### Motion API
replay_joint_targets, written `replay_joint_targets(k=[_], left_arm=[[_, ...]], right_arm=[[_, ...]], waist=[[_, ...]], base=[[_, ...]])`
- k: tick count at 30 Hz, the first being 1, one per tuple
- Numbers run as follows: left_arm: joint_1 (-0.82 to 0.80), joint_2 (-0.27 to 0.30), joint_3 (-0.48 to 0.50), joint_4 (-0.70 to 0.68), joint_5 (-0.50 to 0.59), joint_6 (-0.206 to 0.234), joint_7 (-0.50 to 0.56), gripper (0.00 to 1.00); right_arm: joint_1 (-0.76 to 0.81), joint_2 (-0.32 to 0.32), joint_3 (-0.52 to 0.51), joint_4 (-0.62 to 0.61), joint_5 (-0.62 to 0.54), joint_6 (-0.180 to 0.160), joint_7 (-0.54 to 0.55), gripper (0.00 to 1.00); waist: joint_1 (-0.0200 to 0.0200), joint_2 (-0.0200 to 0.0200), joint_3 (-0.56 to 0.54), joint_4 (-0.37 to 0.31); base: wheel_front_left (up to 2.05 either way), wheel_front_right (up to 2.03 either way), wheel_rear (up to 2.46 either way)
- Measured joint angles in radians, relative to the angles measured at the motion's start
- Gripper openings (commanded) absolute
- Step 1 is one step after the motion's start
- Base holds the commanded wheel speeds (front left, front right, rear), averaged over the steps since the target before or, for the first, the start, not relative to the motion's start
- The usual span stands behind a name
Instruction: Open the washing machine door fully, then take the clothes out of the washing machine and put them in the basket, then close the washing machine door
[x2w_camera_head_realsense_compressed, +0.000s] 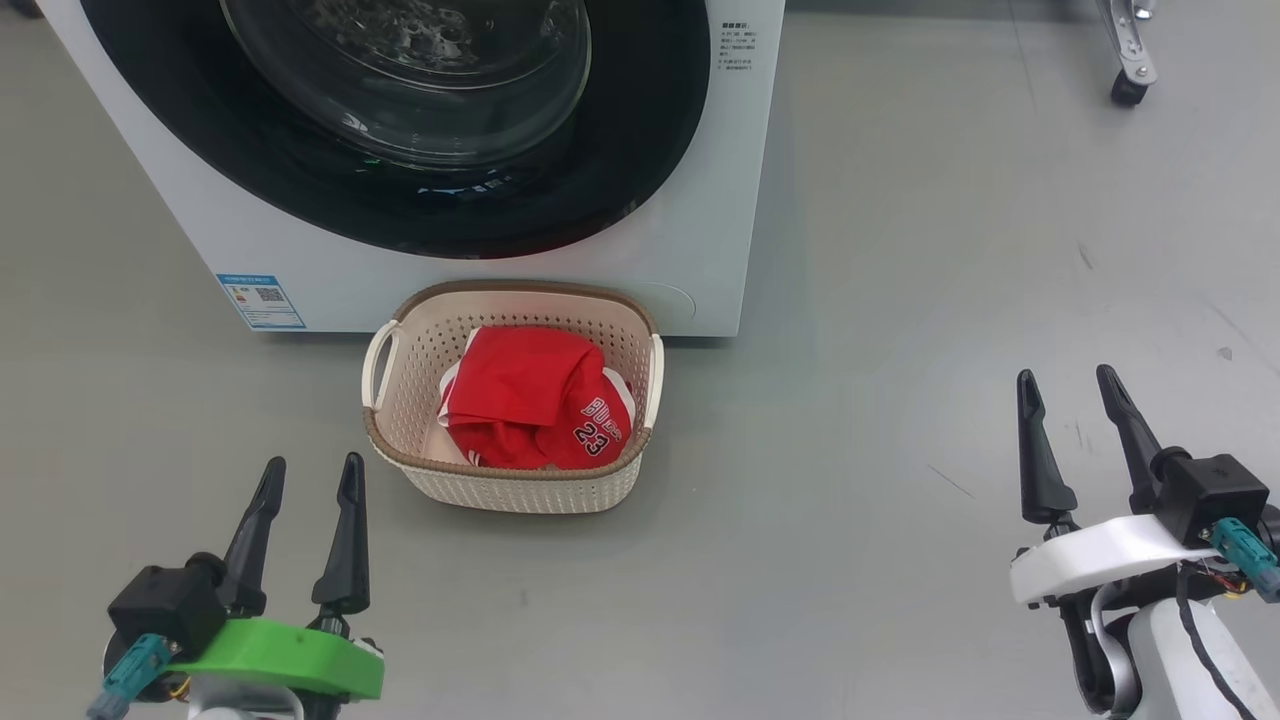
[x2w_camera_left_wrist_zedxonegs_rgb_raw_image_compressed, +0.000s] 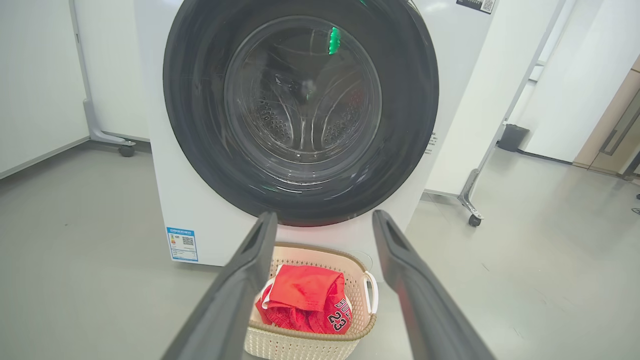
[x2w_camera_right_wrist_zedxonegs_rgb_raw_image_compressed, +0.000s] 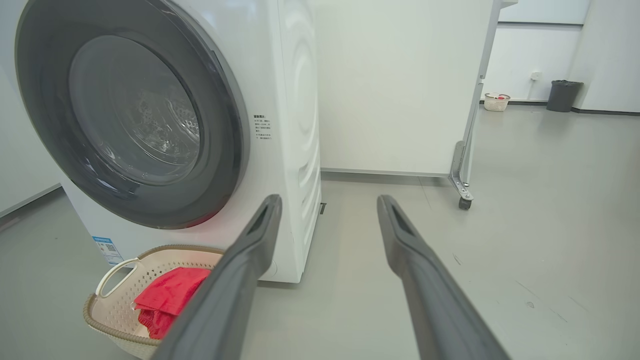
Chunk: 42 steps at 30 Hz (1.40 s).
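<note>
The round black-rimmed glass door (x2w_camera_head_realsense_compressed: 400, 110) up top looks shut. The red jersey clothes (x2w_camera_head_realsense_compressed: 530, 395) lie in the cream holey basket (x2w_camera_head_realsense_compressed: 520, 492). The left gripper (x2w_camera_head_realsense_compressed: 312, 462) and right gripper (x2w_camera_head_realsense_compressed: 1065, 376) have fingers spread wide and empty; best to hold them clear.

A white partition panel (x2w_camera_right_wrist_zedxonegs_rgb_raw_image_compressed: 400, 85) stands upright on the grey floor (x2w_camera_right_wrist_zedxonegs_rgb_raw_image_compressed: 550, 240). At the panel's near lower corner a metal foot (x2w_camera_right_wrist_zedxonegs_rgb_raw_image_compressed: 457, 170) slopes down to a black caster (x2w_camera_right_wrist_zedxonegs_rgb_raw_image_compressed: 465, 203) resting on the floor. Beyond the panel, against the far wall, sits a dark waste bin (x2w_camera_right_wrist_zedxonegs_rgb_raw_image_compressed: 562, 95). Between that bin and the panel's edge is a distant pale hamper (x2w_camera_right_wrist_zedxonegs_rgb_raw_image_compressed: 496, 102) with something red inside. A wall socket (x2w_camera_right_wrist_zedxonegs_rgb_raw_image_compressed: 536, 75) sits between the hamper and the bin, nearer the bin. In the left wrist view a wooden door (x2w_camera_left_wrist_zedxonegs_rgb_raw_image_compressed: 612, 132) with a long handle lies past the panel, to its right.
</note>
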Motion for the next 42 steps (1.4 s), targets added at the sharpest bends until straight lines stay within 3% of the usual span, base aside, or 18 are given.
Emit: replay_joint_targets(k=[42], left_arm=[[0.001,-0.009,0.02,0.024,0.011,0.0,0.0,1.0]], right_arm=[[0.067,0.029,-0.036,-0.067,-0.053,0.017,0.0,1.0]], waist=[[0.0,0.0,0.015,0.009]], base=[[0.0,0.0,0.0]])
